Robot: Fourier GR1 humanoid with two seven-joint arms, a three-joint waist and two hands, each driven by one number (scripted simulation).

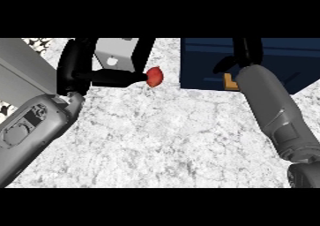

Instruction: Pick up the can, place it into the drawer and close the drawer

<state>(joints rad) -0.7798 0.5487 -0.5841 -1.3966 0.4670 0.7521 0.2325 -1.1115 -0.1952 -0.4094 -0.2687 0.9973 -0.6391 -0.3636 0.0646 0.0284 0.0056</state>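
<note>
The drawer (279,62) is a dark blue box at the top right, standing out over the counter. A small orange-yellow handle (231,82) shows at its lower left edge, mostly hidden behind my right forearm. My right hand (243,55) is above the handle, over the drawer, with fingers pointing up and straight and the thumb (222,66) off to the left; nothing shows between them. My left hand (74,66) rests open at the upper left, fingers up and thumb stretched to the right.
A small red object (154,77) lies on the white marble counter (169,132) at the tip of my left thumb. A light grey box (115,54) stands behind that hand. A grey panel (19,75) runs along the left edge.
</note>
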